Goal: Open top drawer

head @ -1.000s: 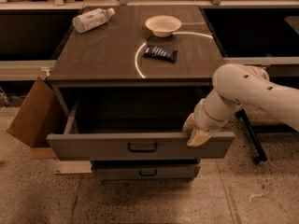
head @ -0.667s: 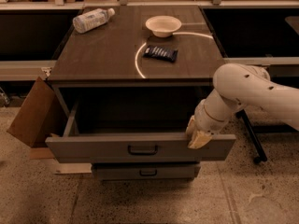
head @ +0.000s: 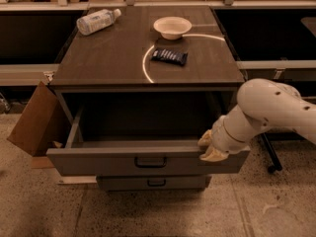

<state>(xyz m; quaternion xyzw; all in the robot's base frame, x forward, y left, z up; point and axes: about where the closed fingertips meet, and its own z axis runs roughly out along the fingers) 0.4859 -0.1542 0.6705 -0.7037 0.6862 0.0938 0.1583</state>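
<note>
The top drawer (head: 98, 163) is the wide grey one with a small black bar handle (head: 150, 162) at centre. It stands pulled well out of the cabinet (head: 113, 58), and its deep box looks empty. My gripper (head: 210, 148) is at the right end of the drawer front, against its top edge. My white arm (head: 269, 110) reaches in from the right.
A narrower grey drawer (head: 153, 182) below is shut. On the cabinet top lie a plastic bottle (head: 96, 21), a white bowl (head: 172, 27) and a dark snack packet (head: 169, 57). A cardboard box (head: 32, 120) leans at the left. A black castor leg (head: 270, 168) stands at the right.
The top drawer has slid a little further out toward the camera, and my gripper has moved with it at its right end.
</note>
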